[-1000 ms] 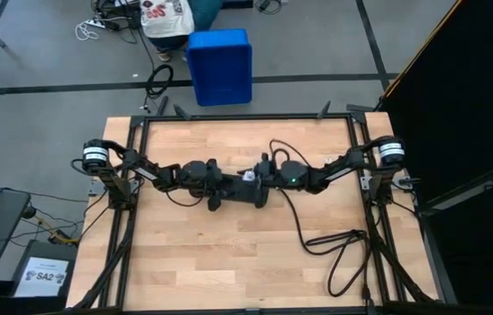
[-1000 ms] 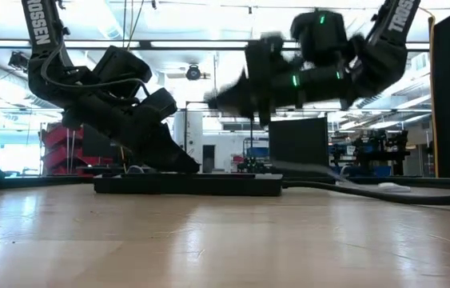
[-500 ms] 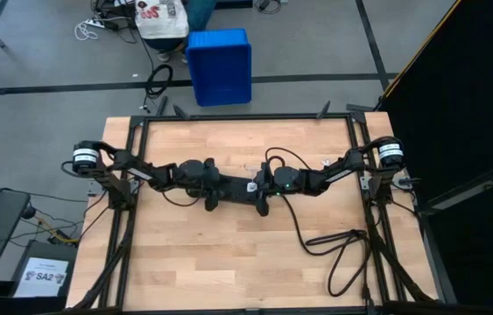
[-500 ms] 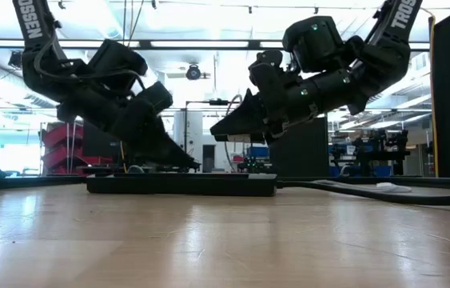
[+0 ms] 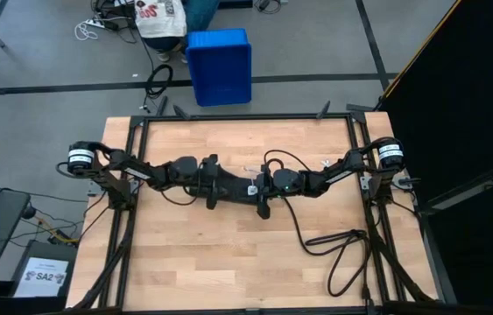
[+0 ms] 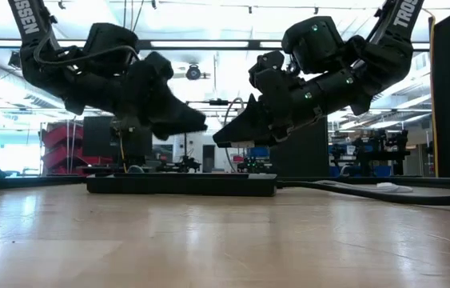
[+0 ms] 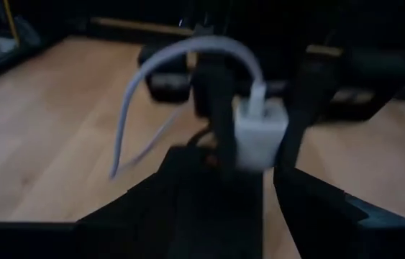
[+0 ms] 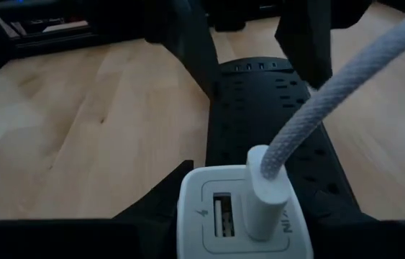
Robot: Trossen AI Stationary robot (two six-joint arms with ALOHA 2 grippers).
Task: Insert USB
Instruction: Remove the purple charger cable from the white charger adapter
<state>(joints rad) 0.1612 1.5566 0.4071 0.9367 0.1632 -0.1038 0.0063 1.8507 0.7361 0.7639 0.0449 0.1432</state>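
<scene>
On the wooden table (image 5: 185,254) lies a black power strip (image 6: 181,185). Above it, the right gripper (image 8: 242,237) clamps a white charger (image 8: 238,216) with the USB (image 8: 339,90) plugged in. The left gripper (image 6: 189,124) hovers opposite, fingers apart.

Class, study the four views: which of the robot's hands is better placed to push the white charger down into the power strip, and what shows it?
The right hand. It grips the white charger, the USB already plugged into it, above the power strip. The left hand hovers opposite, holding nothing.
</scene>
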